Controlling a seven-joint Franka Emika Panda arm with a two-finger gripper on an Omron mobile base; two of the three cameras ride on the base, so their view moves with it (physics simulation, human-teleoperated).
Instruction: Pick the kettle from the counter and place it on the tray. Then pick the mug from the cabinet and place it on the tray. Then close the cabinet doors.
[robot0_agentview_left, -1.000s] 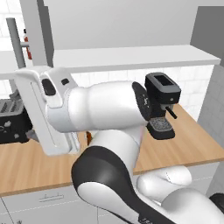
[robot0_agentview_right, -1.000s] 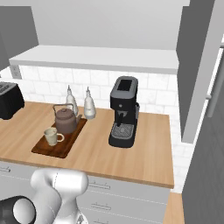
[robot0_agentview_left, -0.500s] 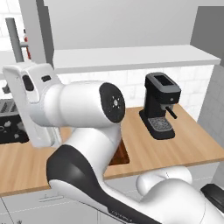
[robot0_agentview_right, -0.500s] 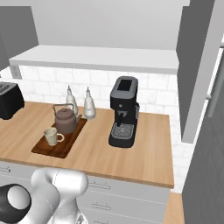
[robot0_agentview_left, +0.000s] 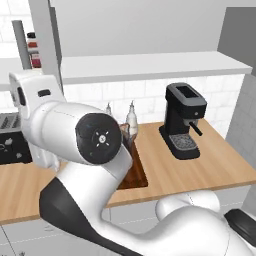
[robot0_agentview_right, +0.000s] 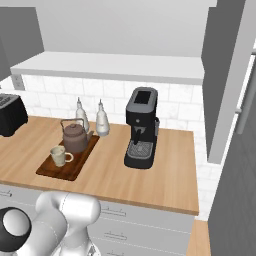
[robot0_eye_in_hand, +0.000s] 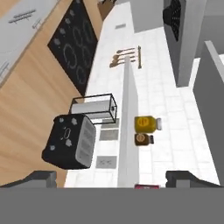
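Since the kettle (robot0_agentview_right: 75, 137) and mug (robot0_agentview_right: 59, 156) already sit on the tray (robot0_agentview_right: 52, 172) (tabletop (robot0_agentview_right: 165, 180) beneath), the empty gripper (robot0_eye_in_hand: 118, 178), jaws spread, faces the cabinet door's (robot0_eye_in_hand: 127, 127) edge for closing

kettle (robot0_agentview_right: 75, 138): dull brown
mug (robot0_agentview_right: 59, 156): cream-beige
tray (robot0_agentview_right: 68, 156): dark brown wood
counter (robot0_agentview_right: 150, 181): light wood grain, pale grey drawer fronts
coffee machine (robot0_agentview_right: 141, 129): black, grey top
bottles (robot0_agentview_right: 102, 119): white
toaster (robot0_eye_in_hand: 69, 141): black, grey side
backsplash (robot0_agentview_right: 182, 95): white tiles
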